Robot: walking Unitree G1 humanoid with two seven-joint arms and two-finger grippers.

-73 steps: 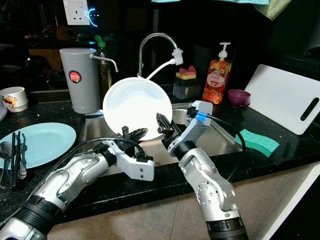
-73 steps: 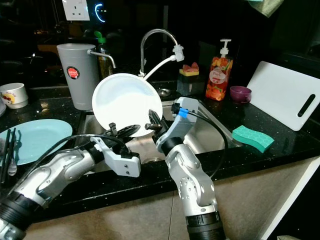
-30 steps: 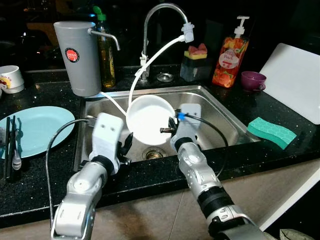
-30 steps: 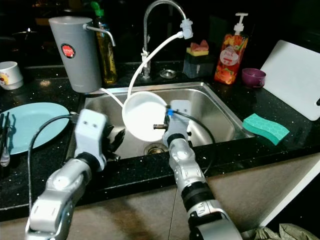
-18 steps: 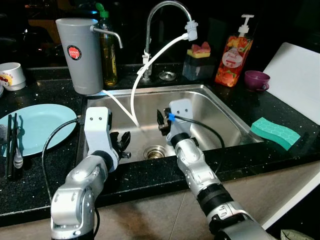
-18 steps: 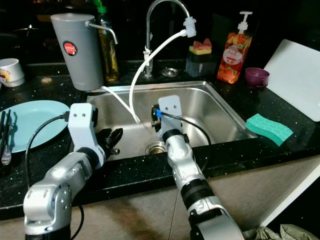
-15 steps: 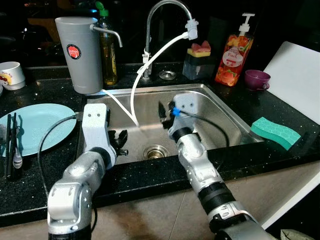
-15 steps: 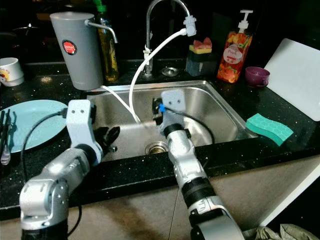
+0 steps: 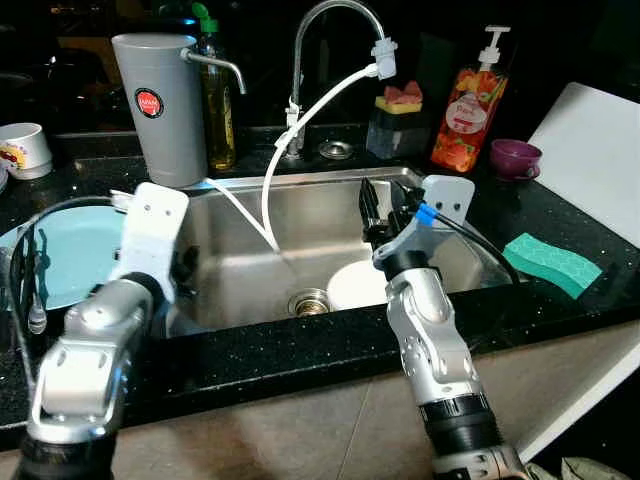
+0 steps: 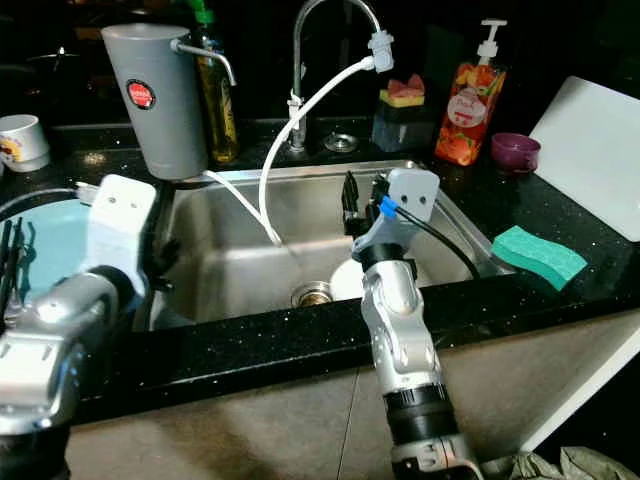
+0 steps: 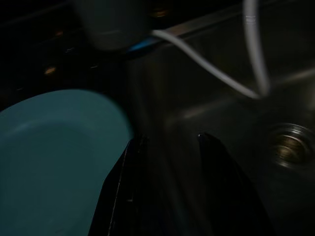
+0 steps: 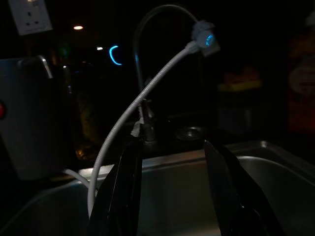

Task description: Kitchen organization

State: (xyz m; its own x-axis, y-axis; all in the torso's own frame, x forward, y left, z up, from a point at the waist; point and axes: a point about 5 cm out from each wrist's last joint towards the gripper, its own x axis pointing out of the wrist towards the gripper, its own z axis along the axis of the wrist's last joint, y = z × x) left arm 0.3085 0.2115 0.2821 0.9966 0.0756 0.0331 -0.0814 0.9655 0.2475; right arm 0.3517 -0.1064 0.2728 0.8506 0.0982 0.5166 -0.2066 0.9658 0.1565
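Note:
A white plate [image 9: 352,286] lies at the bottom of the steel sink [image 9: 240,240], beside the drain. My right gripper [image 9: 383,200] hovers above it, open and holding nothing, fingers pointing up toward the faucet [image 12: 147,29]. My left arm [image 9: 150,235] is over the sink's left rim, next to a light blue plate [image 9: 70,255] on the counter. In the left wrist view my left gripper [image 11: 172,140] is open and holds nothing, between the blue plate [image 11: 54,157] and the sink basin with its drain [image 11: 290,147].
Cutlery [image 9: 30,290] rests on the blue plate's left side. A grey dispenser [image 9: 155,95], an oil bottle, a white hose [image 9: 300,130], a soap bottle [image 9: 465,110] and a purple cup [image 9: 518,158] line the back. A green sponge [image 9: 552,262] and a white cutting board [image 9: 600,150] are at the right.
The white plate went down from above the sink to its bottom, and my right gripper let it go. My left arm swung left toward the blue plate.

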